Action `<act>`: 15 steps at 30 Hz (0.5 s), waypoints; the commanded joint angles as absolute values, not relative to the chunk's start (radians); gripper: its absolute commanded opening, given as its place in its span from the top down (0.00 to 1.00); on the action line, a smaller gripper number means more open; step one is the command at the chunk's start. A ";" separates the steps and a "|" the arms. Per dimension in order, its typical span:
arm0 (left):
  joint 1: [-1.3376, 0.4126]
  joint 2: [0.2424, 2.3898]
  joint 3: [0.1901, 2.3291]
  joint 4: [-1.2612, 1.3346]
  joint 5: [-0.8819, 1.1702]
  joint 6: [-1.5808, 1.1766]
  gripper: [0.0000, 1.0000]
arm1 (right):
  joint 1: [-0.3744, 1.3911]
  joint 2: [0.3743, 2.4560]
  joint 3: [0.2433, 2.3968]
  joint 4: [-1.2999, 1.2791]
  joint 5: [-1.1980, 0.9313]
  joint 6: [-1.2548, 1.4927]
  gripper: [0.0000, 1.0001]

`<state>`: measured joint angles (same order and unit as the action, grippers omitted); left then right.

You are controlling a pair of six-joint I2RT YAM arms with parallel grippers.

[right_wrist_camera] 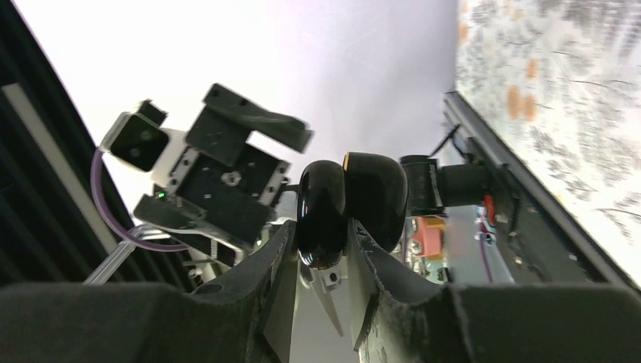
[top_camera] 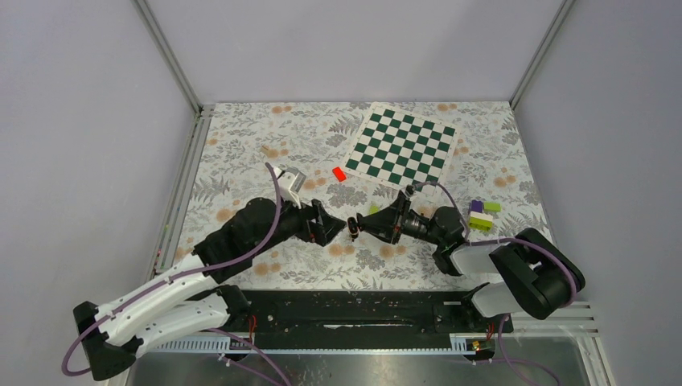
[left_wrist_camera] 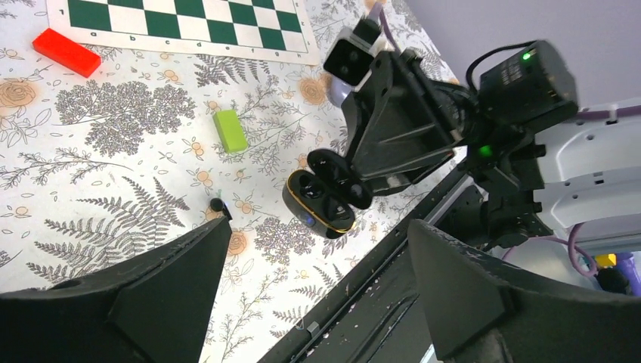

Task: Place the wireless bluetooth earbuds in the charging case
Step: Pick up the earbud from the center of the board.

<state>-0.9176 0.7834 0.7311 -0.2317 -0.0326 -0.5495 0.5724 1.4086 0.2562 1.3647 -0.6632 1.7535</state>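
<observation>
Pickup step, I reckon. My right gripper (right_wrist_camera: 321, 234) is pinched tight on the open charging case (left_wrist_camera: 321, 200), held up between the arms; left gripper (top_camera: 336, 229) gapes wide, empty. One earbud (left_wrist_camera: 218, 204) lies on the floral tablecloth (left_wrist_camera: 113, 121) beside its fingertip, so next needs a careful pinch.

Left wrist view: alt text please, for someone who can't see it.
The right gripper holds the open black charging case by one half, over a floral tabletop. One tiny black earbud lies on it near a lime-green block, and the left arm's own fingers stand wide apart in the foreground.
</observation>
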 commanded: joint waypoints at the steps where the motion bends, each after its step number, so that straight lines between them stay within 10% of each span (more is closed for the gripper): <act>1: -0.921 0.755 0.764 -0.234 -0.062 -0.570 0.10 | 0.546 1.404 0.207 1.335 -0.700 1.645 1.00; 8: -0.920 0.836 0.735 -0.334 -0.190 -0.732 0.10 | 0.498 1.290 0.190 0.923 -0.772 1.391 1.00; 15: -0.917 1.041 0.731 -0.402 -0.184 -0.918 0.17 | 0.479 0.832 0.405 -0.302 -0.427 0.753 1.00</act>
